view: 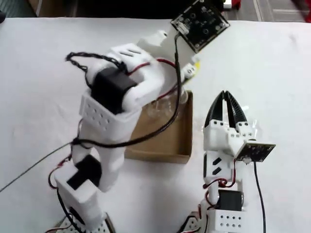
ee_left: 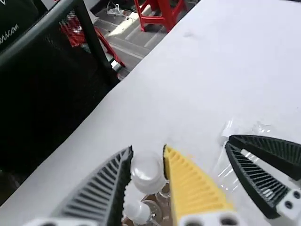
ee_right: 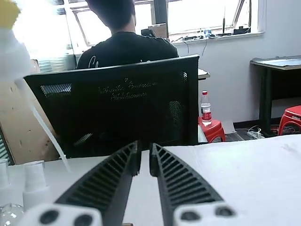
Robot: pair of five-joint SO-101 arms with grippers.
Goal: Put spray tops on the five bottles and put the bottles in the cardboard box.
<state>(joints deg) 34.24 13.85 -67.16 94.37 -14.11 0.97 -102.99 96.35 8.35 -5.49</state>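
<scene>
Left gripper [ee_left: 147, 153] clamps spray top [ee_left: 146, 172], tube [ee_right: 43, 125] slanting downward; right gripper [view: 227, 95] closed.

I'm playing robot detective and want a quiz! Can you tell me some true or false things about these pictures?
1. The left end effector grips a white spray top. True.
2. The right end effector grips a spray top too. False: it holds nothing, and its black fingers are closed together.
3. The cardboard box is red. False: it is brown.
4. One finger of the left end effector is yellow. True.
</scene>
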